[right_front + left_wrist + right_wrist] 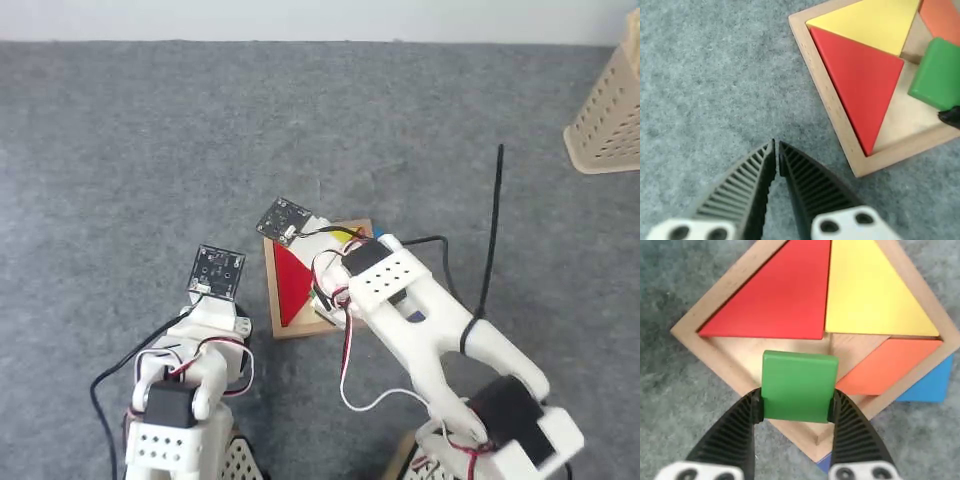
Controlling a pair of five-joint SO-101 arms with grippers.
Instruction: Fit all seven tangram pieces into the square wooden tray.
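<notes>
My right claw (796, 401) grips the green square (799, 382) on opposite flat edges; probably light, rigid; left claw (776, 150) closed, empty

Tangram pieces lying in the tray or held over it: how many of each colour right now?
red triangle: 1
yellow triangle: 1
orange parallelogram: 1
green square: 1, held by the right gripper
Total: 4
</notes>
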